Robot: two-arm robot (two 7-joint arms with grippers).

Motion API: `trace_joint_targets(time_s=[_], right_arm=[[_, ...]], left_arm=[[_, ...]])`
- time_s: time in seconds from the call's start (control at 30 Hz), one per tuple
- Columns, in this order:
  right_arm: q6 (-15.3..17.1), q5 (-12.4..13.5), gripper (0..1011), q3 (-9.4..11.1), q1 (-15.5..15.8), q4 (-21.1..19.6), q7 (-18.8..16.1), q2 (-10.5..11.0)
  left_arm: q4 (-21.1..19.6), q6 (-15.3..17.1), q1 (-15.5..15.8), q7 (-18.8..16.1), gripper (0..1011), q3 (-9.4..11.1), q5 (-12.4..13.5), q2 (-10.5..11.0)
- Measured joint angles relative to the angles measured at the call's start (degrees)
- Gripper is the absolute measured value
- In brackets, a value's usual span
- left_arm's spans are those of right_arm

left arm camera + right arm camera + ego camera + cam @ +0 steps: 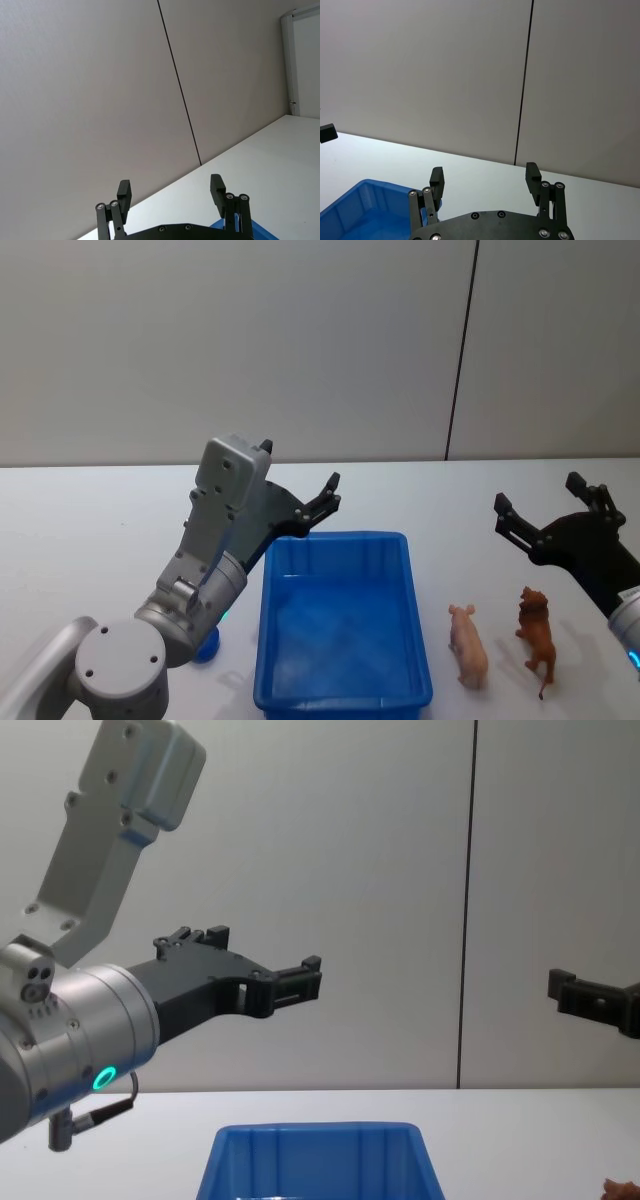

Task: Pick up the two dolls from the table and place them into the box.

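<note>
The blue box [340, 630] stands empty at the middle of the white table [100, 530]. To its right lie the two dolls: a pink pig [468, 645] and, further right, a reddish-brown lion [537, 637]. My left gripper [318, 505] hangs open in the air above the box's far left corner, holding nothing; its jaws stand wide apart in the left wrist view [170, 185]. Raised above and behind the dolls, my right gripper [538, 495] is open and empty too [484, 173]. The chest view has the left gripper high over the box [320, 1160] and the right one well to the right of it.
A grey-white wall with a dark vertical seam [460, 350] rises behind the table. A small blue round thing [207, 645] sits on the table under my left arm, beside the box's left wall.
</note>
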State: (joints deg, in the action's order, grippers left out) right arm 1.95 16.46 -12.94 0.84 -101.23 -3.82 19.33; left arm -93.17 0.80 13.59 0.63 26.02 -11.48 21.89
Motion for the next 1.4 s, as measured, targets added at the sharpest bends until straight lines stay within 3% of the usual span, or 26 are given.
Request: trace_joint_targets(time_s=[0.7,1.17,1.4], right_arm=[[0.4,0.1,1001,0.4,0.6,-0.5,0.1,0.6],[6.2,1.7,1001,2.4,4.9,-3.1,2.1,4.5],[11.2,1.8,1001,2.9,6.5,-3.3,2.7,5.8]], left_arm=[[0.0,0.0,0.0,0.0,1001,0.0,0.0,0.0],[0.0,0.0,0.0,0.0,1001,0.0,0.0,0.0],[0.0,0.0,0.0,0.0,1001,0.0,0.0,0.0]])
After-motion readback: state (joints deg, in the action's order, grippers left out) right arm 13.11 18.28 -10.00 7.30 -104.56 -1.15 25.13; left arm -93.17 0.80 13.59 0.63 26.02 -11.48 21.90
